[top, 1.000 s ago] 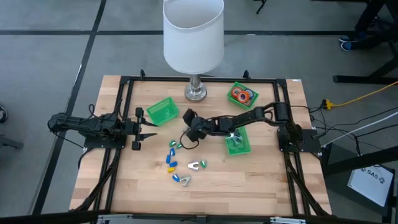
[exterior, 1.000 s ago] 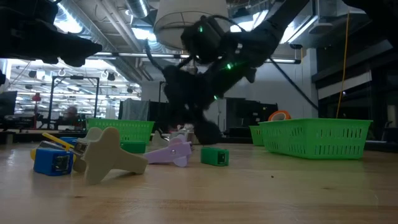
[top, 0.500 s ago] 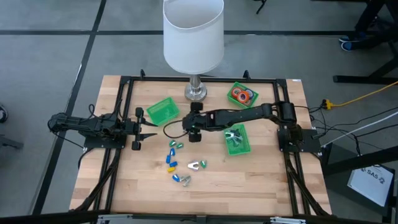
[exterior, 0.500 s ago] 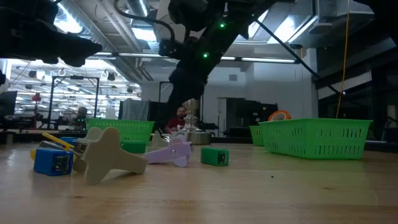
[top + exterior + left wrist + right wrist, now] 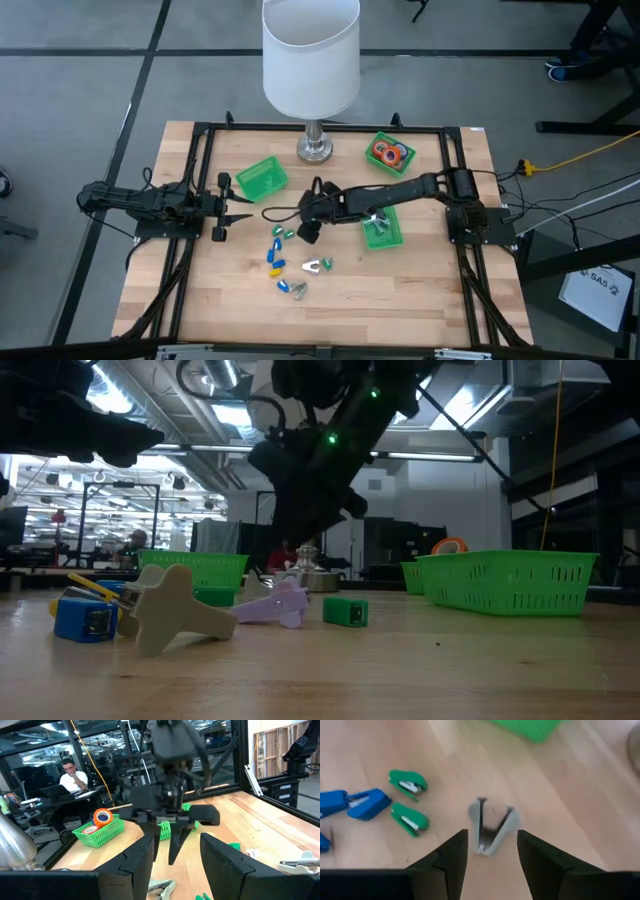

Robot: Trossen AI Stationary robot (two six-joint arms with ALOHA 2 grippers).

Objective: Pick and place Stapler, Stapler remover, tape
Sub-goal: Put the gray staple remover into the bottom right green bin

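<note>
Right wrist view: gripper back over the pile, empty

Right gripper (image 5: 487, 852) has swung back mid-desk, fingers apart, above a grey stapler remover (image 5: 491, 826) lying near green staplers (image 5: 408, 783); next pick looks imminent. Left gripper (image 5: 232, 207) part-open, parked left edge.

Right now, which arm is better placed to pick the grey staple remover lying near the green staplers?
Right. The right gripper hangs open directly over the staple remover, while the left gripper waits at the table's left edge.

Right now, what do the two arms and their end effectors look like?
Both arms are dark, jointed, with black cables running along them. The right arm shows small green lights near its wrist. Each end effector, left and right, has two dark, flat fingers.
</note>
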